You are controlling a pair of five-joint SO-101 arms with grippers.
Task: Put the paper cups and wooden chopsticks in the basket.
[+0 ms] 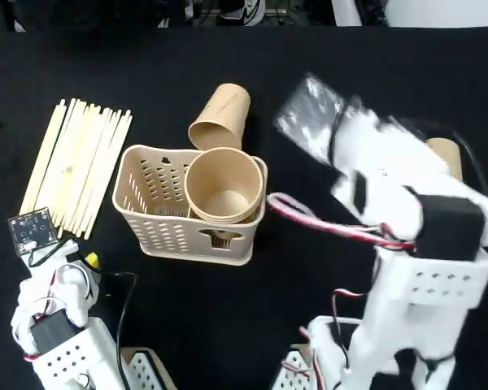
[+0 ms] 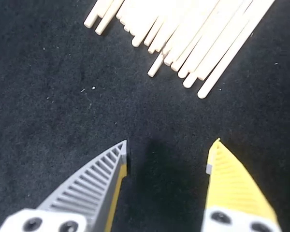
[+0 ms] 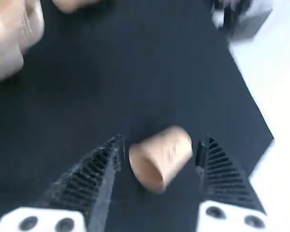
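Basket [image 1: 159, 231]: upright on the black tabletop [image 1: 228, 325]; stacked paper cups [image 1: 224, 185] are seated inside it.
Loose cup [image 1: 221, 115]: laid on its side just behind the basket.
Chopsticks [image 1: 77, 166]: bundled flat beside the basket, outside it.
Left pincer [image 2: 171, 142]: spread wide, nothing held, near the chopstick ends.
Right pincer [image 3: 162, 140]: spread wide; a fallen cup [image 3: 162, 157] is seen between its fingers, well apart from the basket; contact cannot be told.
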